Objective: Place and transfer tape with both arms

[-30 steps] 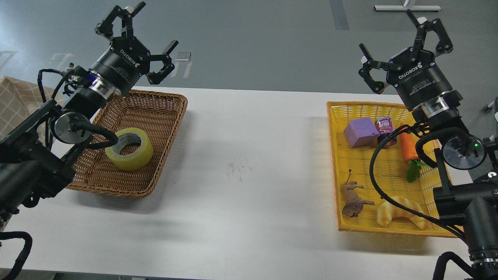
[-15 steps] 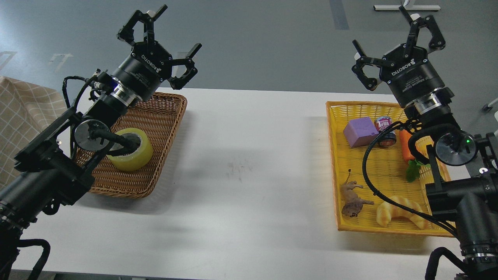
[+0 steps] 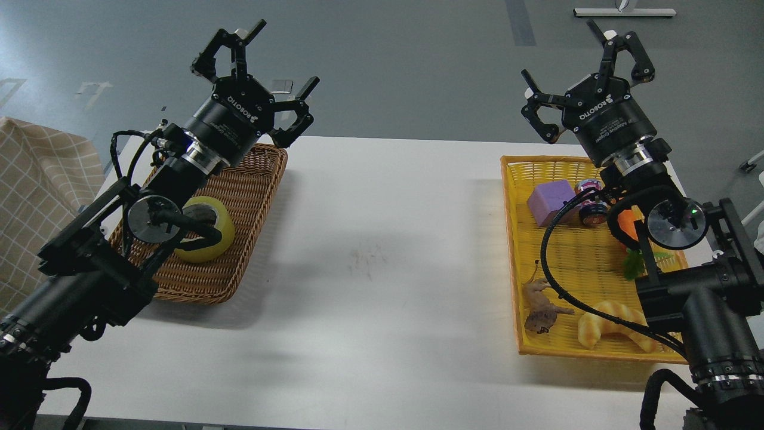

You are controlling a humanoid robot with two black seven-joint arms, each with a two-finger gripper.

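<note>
The tape (image 3: 210,236), a yellowish roll, lies flat in the brown wicker basket (image 3: 248,197) at the left; my left arm covers part of it. My left gripper (image 3: 262,77) is open and empty, raised above the basket's far edge, well beyond the tape. My right gripper (image 3: 582,68) is open and empty, raised above the far edge of the yellow basket (image 3: 555,251) at the right.
The yellow basket holds a purple block (image 3: 552,202), a small can (image 3: 588,203), a carrot toy (image 3: 627,224), a toy animal (image 3: 540,307) and a croissant toy (image 3: 609,325). A checkered cloth (image 3: 36,197) lies at the far left. The white table (image 3: 388,251) spans the baskets.
My left arm has swung right, and now covers more of the tape. My right gripper has shifted left. Both stayed open.
</note>
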